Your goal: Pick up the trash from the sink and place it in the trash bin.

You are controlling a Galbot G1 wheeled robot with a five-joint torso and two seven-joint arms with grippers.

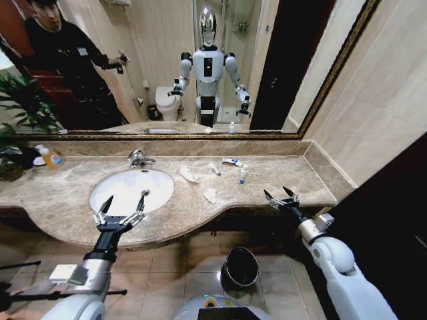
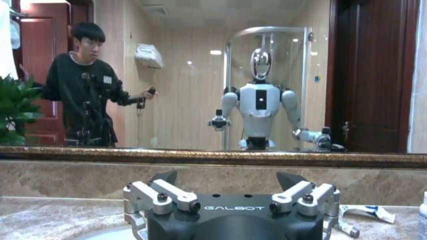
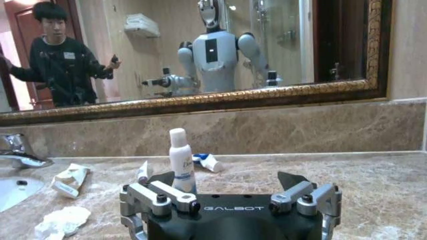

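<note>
Beige marble counter (image 1: 280,180): both open, empty "GALBOT"-marked grippers are hovering, left gripper (image 1: 123,204) over white oval sink (image 1: 113,190), right gripper (image 1: 281,195) at counter's edge.

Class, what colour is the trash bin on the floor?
Black, with a glossy dark rim: the trash bin, clearest in the head view.

Trash (image 1: 210,195) on counter beside empty sink (image 1: 131,189); bin (image 1: 240,267) on floor.

You are seeing a white sink (image 1: 130,189) in beige veined marble counter (image 1: 67,200), white tissue wad (image 1: 210,195), black trash bin (image 1: 240,267).
</note>
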